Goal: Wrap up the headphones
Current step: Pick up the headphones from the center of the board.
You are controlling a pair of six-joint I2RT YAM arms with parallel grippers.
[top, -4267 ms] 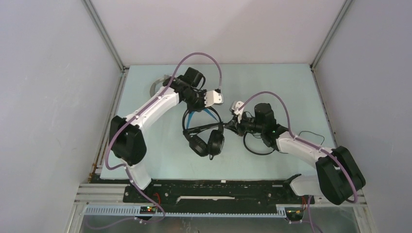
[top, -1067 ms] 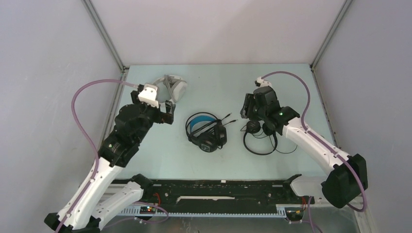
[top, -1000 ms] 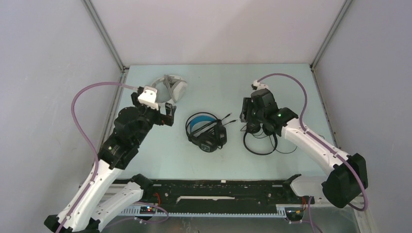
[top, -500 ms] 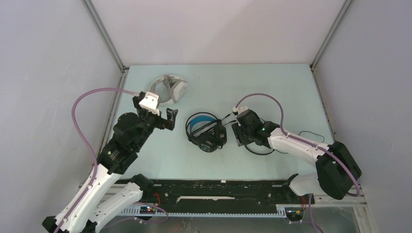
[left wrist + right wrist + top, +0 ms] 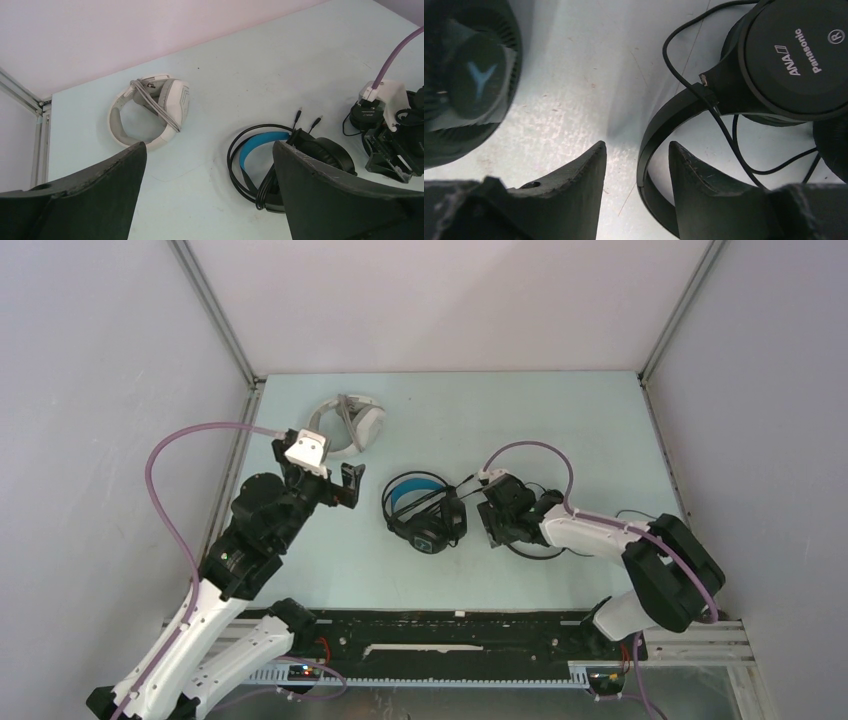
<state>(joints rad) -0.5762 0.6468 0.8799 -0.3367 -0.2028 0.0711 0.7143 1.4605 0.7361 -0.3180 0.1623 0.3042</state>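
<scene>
Where the overhead camera looks down, we note the left gripper (image 5: 345, 483) raised above the table (image 5: 590, 430). Its arm reaches up the left side, with the wrist bent toward the middle. The jaws are wide apart and hold nothing. The white-grey headphones (image 5: 350, 420) lie far left, with the cable bundled across them. The black headphones with blue lining (image 5: 420, 512) lie mid-table. The right arm folds low across the table. The right gripper (image 5: 492, 523) is down at the left edge of the slim black headphones (image 5: 535, 548), just beside the blue-lined pair.

Left wrist view: the left gripper (image 5: 207, 165) has its fingers spread to both sides of the frame, empty, high over the table. The white-grey headphones (image 5: 150, 107) lie far left, and the black headphones with blue lining (image 5: 280, 160) lie ahead, two plugs (image 5: 299, 111) beyond them. The right gripper (image 5: 390, 145) is at the right edge.

Right wrist view: the right gripper (image 5: 637, 145) is partly open and low at the table. It straddles the headband (image 5: 649, 135) of the slim black headphones (image 5: 794, 55) and is not clamped, since bare table shows beside the band. The cup reads "Panasonic" with a circled "R". Beside it is a short mark beginning "ANA" that we cannot fully read. At left is a blurred cup of the black headphones with blue lining (image 5: 469, 80), bearing a pale Y-shaped emblem.
</scene>
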